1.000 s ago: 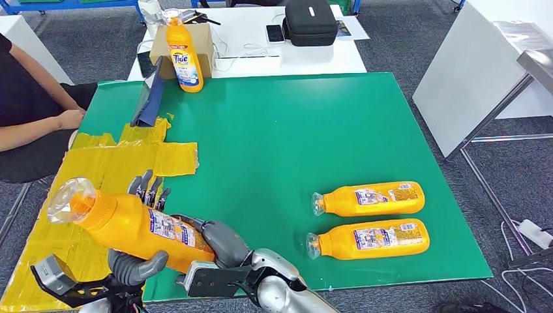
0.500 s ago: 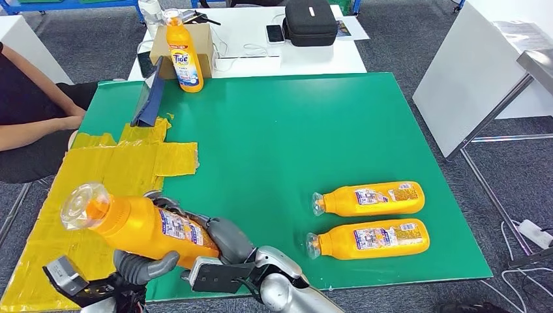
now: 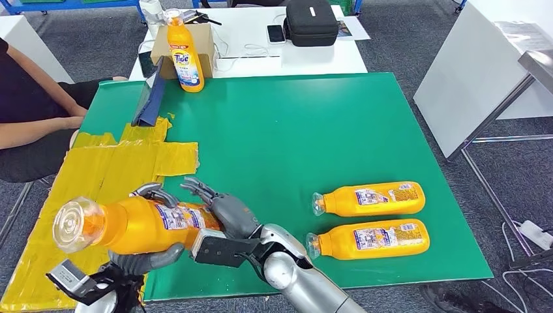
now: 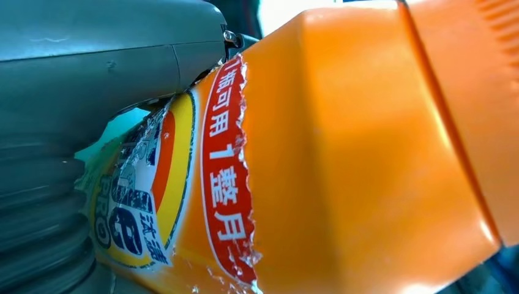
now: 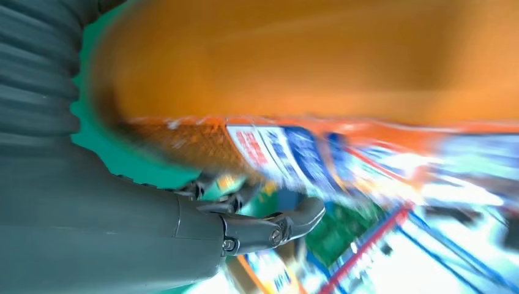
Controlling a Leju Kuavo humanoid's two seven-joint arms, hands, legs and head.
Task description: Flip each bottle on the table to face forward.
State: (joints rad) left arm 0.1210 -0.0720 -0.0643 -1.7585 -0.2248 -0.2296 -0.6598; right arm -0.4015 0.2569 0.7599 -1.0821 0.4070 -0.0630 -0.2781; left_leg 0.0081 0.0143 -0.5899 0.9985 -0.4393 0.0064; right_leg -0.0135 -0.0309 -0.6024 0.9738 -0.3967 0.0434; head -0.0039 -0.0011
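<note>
Both robot hands are on one orange bottle (image 3: 140, 225) at the near left edge of the green table (image 3: 280, 130). Left hand (image 3: 145, 255) holds it from below, thumb curled up. Right hand (image 3: 218, 212) touches its bottom end, fingers spread apart. Its clear cap points left, over yellow tape (image 3: 98, 166). Two more bottles (image 3: 372, 199) (image 3: 372, 240) lie flat on the right. Far back, another bottle (image 3: 183, 55) stands up
</note>
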